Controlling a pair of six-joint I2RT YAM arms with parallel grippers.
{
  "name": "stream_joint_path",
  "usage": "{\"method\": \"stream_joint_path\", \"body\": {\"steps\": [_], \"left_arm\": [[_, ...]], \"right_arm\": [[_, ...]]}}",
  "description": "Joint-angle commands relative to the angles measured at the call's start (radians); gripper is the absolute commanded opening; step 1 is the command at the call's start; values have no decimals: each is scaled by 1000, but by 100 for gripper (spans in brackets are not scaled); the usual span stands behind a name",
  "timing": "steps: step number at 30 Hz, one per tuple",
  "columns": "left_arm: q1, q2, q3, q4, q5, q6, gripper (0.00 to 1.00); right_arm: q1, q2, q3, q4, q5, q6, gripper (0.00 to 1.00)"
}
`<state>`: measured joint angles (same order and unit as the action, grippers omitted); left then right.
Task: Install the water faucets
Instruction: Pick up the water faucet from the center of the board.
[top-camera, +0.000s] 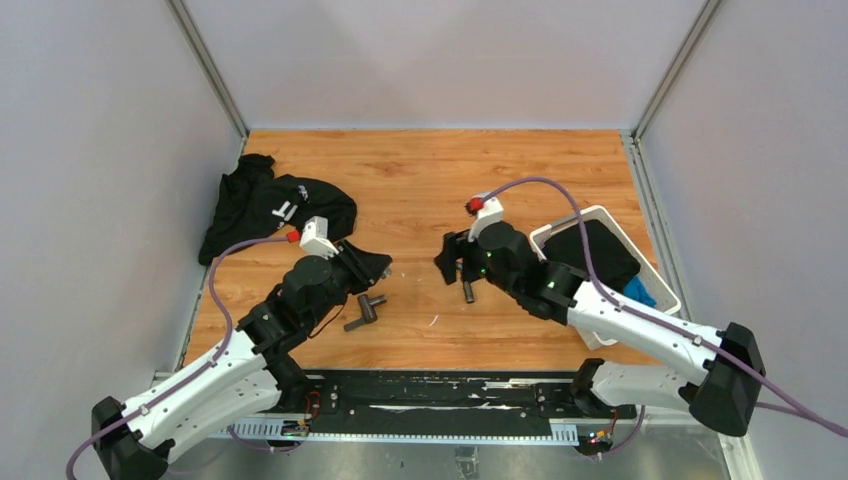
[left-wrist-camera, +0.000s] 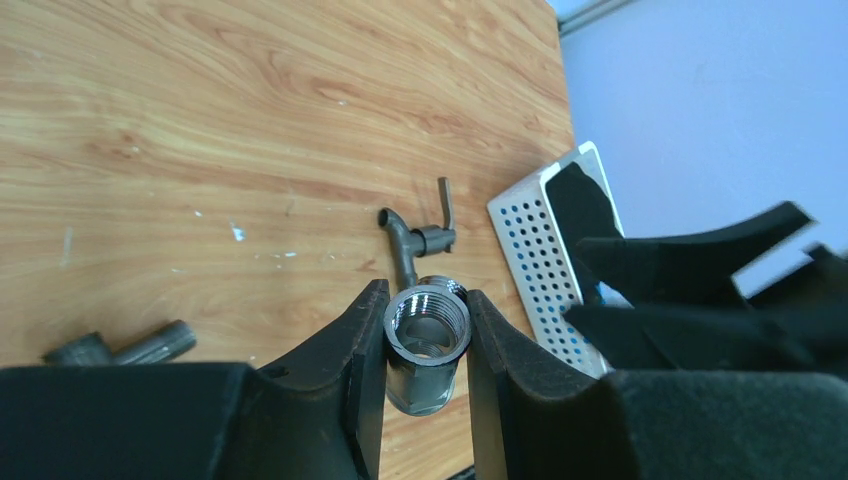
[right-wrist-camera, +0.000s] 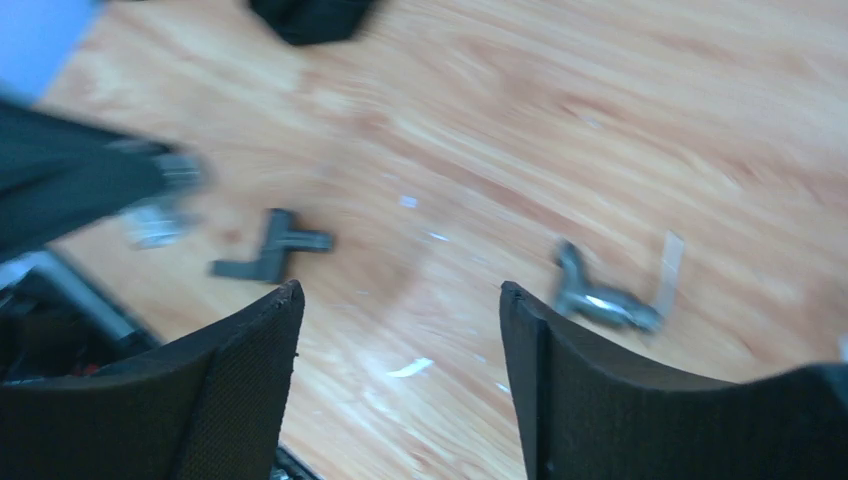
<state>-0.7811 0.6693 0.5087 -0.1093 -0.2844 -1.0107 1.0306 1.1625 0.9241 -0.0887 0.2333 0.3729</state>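
Observation:
In the left wrist view my left gripper (left-wrist-camera: 427, 296) is shut on a short shiny threaded fitting (left-wrist-camera: 428, 342), held above the wood with its open end facing the camera. Just beyond it a dark faucet with a thin lever handle (left-wrist-camera: 415, 238) lies on the table. A T-shaped faucet piece (top-camera: 365, 312) lies near the left gripper (top-camera: 376, 265). My right gripper (right-wrist-camera: 400, 290) is open with nothing between its fingers. It hovers over bare wood, with the lever faucet (right-wrist-camera: 610, 296) to its right and the T-piece (right-wrist-camera: 272, 250) to its left. Seen from above, the right gripper (top-camera: 448, 262) hangs just over that faucet (top-camera: 467, 290).
A black cloth garment (top-camera: 270, 205) lies at the back left of the wooden table (top-camera: 430, 170). A white perforated basket (top-camera: 600, 215) with dark cloth and something blue inside stands at the right, under my right arm. Grey walls enclose the table.

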Motion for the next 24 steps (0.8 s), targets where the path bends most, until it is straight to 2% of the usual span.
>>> {"method": "stream_joint_path", "body": {"steps": [1,4,9,13,19,22,24], "left_arm": [[-1,-23,-9,-37,-100,92,0],[-1,-4,-17,-8,-98,130,0],[-1,45,-40,78,-33,187,0],[-1,45,-59,152,17,201,0],[-1,31,-66,147,15,180,0],[-1,29,-72,145,20,155,0],[-1,31,-73,138,21,140,0]], "right_arm": [[-204,-3,-111,-218,9,228,67],[-256,62,-107,-287,-17,270,61],[-266,250,-22,-356,-73,267,59],[-267,372,29,-362,-122,254,58],[-267,482,82,-348,-125,254,52],[-267,525,105,-347,-101,248,40],[-267,541,111,-345,-94,247,26]]}}
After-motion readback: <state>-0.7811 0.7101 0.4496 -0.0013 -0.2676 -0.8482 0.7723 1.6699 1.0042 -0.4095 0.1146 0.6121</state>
